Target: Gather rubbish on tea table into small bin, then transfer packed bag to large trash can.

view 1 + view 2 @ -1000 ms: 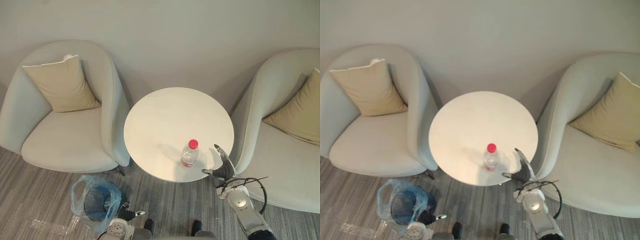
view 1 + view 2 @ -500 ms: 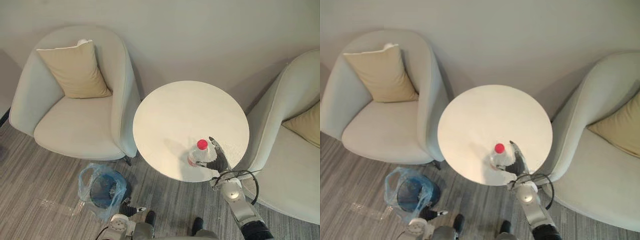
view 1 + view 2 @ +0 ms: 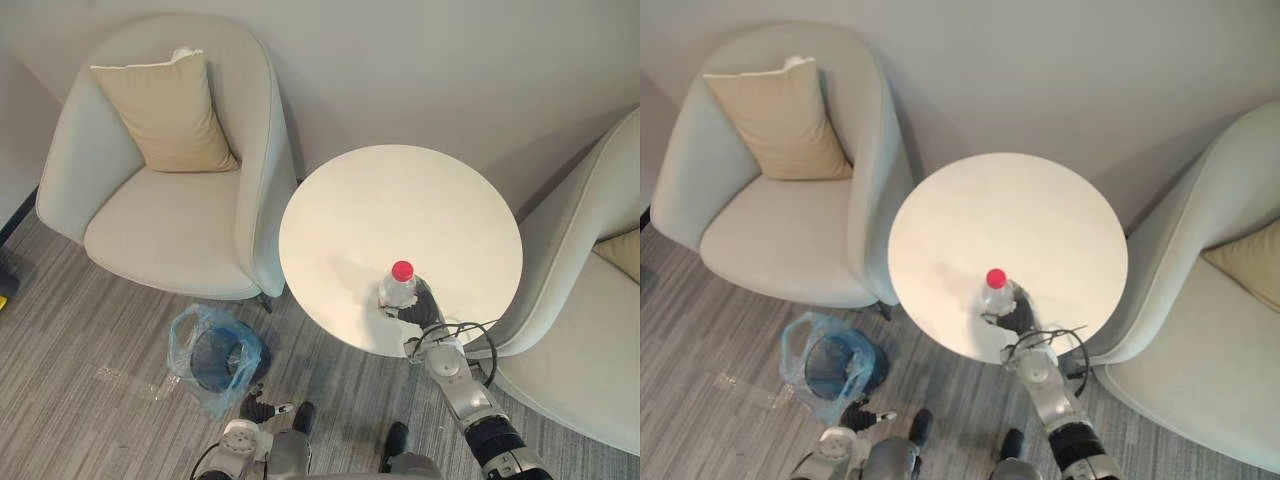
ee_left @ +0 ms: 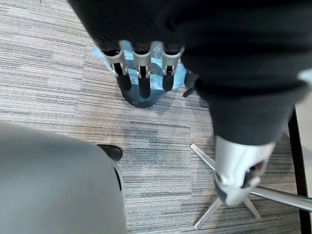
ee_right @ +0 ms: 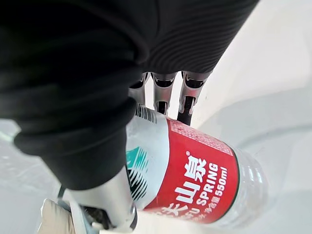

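On the table (image 3: 400, 200), right hand (image 3: 423, 309) clasps bottle (image 3: 397, 289).

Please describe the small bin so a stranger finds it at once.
A round white table stands beside the left armchair. On the carpet in front of them sits the small bin: the only container, dark blue, lined with a translucent bag.

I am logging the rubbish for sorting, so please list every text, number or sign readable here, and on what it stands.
"SPRING 550ml": white print on the red label of the bottle held by the right robot hand.
"山泉": white characters beside it on the same label; "夫" (partly cut), "FU" and "净含量" also show.
Barcode on the label's white part: digits too small to read.
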Robot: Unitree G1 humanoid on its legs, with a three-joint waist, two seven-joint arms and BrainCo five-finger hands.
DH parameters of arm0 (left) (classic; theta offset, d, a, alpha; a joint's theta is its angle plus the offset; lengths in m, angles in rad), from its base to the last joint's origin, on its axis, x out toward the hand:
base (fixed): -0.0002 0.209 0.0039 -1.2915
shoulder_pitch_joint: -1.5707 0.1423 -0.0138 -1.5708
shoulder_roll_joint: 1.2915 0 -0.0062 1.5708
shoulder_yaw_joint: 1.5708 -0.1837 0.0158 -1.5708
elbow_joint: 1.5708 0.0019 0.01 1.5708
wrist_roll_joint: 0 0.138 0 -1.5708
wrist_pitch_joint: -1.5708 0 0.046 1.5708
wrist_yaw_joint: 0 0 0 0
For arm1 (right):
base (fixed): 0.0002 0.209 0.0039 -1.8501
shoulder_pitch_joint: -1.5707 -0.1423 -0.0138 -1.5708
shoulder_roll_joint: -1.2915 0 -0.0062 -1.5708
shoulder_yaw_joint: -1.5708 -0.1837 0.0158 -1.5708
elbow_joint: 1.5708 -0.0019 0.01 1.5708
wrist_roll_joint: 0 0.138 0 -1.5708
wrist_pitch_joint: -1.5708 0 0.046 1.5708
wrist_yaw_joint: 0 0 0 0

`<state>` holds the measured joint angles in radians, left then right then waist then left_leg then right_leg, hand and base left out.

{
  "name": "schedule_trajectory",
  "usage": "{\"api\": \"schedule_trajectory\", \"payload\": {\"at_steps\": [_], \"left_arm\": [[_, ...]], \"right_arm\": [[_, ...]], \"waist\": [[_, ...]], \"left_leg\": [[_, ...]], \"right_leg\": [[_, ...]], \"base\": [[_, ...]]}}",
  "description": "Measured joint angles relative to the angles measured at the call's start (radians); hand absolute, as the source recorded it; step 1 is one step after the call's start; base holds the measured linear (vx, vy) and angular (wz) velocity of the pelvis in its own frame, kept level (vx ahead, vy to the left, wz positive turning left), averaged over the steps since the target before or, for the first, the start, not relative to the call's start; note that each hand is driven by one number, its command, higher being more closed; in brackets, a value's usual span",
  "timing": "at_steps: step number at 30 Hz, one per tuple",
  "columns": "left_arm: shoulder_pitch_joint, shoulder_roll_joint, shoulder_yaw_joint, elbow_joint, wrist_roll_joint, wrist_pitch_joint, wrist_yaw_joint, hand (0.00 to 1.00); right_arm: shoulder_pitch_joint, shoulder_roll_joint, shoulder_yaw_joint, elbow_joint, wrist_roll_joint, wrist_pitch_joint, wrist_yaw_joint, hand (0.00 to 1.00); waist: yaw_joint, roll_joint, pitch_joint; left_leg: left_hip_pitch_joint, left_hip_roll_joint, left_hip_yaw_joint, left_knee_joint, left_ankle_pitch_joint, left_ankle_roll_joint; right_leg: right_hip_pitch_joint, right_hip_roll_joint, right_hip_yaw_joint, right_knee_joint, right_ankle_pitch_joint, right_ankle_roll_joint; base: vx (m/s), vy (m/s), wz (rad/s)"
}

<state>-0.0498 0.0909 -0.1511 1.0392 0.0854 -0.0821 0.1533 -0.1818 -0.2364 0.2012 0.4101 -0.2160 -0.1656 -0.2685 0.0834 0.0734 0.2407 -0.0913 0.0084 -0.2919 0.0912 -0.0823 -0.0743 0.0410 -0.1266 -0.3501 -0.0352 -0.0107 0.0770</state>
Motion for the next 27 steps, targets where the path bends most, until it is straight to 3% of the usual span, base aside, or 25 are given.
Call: {"api": "schedule_trajectory", "payload": {"at_steps": [7,12,19,27], "left_arm": [[0.000,-0.001,0.000,-0.007,0.002,0.003,0.002,0.00],[0.003,-0.001,0.005,-0.007,0.012,0.009,0.000,0.00],[0.016,0.013,-0.001,-0.005,0.051,0.022,-0.005,0.00],[0.026,0.017,-0.025,0.029,0.053,0.031,-0.004,0.00]], "right_arm": [[0.018,0.000,-0.002,-0.016,0.022,0.015,-0.002,1.00],[0.146,0.000,-0.025,-0.194,0.022,0.015,0.020,1.00],[0.263,0.000,-0.042,-0.289,0.021,0.006,0.057,1.00],[0.358,0.001,-0.030,-0.383,0.009,0.005,0.071,1.00]], "waist": [[0.006,-0.001,0.000],[0.004,-0.006,-0.003],[-0.030,-0.028,-0.022],[-0.044,-0.041,-0.085]], "left_leg": [[0.005,0.001,-0.005,0.000,0.000,0.000],[0.030,0.002,0.005,-0.001,0.000,0.000],[0.064,0.007,0.040,-0.008,0.000,-0.001],[0.082,0.015,0.065,-0.018,0.003,-0.006]], "right_leg": [[-0.001,-0.001,0.019,0.013,0.000,0.000],[0.019,-0.002,0.041,0.011,0.000,0.000],[0.028,-0.003,0.094,0.008,-0.006,0.011],[0.033,0.002,0.125,-0.007,0.012,0.018]], "base": [[0.01,0.008,0.01],[0.00,0.014,-0.08],[-0.05,0.010,-0.19],[-0.05,0.014,-0.10]]}}
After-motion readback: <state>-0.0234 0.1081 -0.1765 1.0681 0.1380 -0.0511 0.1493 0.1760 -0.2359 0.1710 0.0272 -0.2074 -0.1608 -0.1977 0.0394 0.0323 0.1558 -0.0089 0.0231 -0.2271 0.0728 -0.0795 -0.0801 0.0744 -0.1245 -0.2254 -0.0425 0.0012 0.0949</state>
